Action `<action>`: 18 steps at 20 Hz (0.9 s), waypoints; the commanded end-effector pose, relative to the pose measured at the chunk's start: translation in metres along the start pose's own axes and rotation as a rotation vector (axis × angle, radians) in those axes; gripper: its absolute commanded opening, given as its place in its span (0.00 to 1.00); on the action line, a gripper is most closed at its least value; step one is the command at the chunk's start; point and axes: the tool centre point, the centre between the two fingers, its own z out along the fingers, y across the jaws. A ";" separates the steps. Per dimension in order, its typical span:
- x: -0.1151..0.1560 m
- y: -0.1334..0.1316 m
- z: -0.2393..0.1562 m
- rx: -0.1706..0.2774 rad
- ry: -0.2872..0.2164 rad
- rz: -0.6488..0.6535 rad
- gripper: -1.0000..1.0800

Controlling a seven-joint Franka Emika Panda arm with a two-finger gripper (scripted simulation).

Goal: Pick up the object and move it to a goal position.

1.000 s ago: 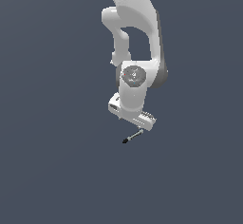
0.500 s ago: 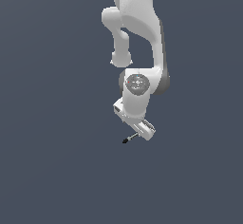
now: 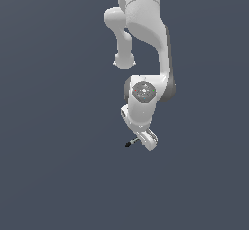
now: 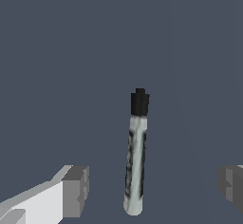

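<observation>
- Across both views, flat dark blue-grey ground (image 3: pixel 53 126) fills the picture, uniform, no markings
- White arm (image 3: pixel 143 24) comes down from the upper edge of the exterior view, folds through a rounded elbow, ends in a wrist joint with a grey round cap (image 3: pixel 144 92)
- Below the wrist, the hand body tilts down toward the exterior view's right; gripper (image 3: pixel 142 143) sits at its low end, close above the ground
- Gripper in wrist view (image 4: pixel 154 187): two grey finger pads (image 4: pixel 76 190) set wide apart, one on a white finger, the other cut by the picture's edge; fingers released, nothing between them pressed or clamped
- Object (image 4: pixel 136 154) lies on the ground in the gap between the pads, touching neither; nearer the pad on the white finger than the other one
- Object build: thin rod, light grey shaft with dark mottled marks along it, black tip (image 4: pixel 140 102) at the end pointing away from the gripper
- Exterior view: object (image 3: pixel 130 143) shows only as a tiny dark-tipped sliver just beside the gripper on the exterior view's left, tip pointing down-left; too small there to judge contact
- Height of the pads above the ground: cannot tell from either view
</observation>
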 end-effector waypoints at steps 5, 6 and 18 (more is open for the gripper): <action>0.000 -0.004 0.004 0.004 0.005 0.057 0.96; 0.000 -0.004 0.005 0.004 0.005 0.061 0.96; 0.000 -0.004 0.033 0.004 0.005 0.062 0.96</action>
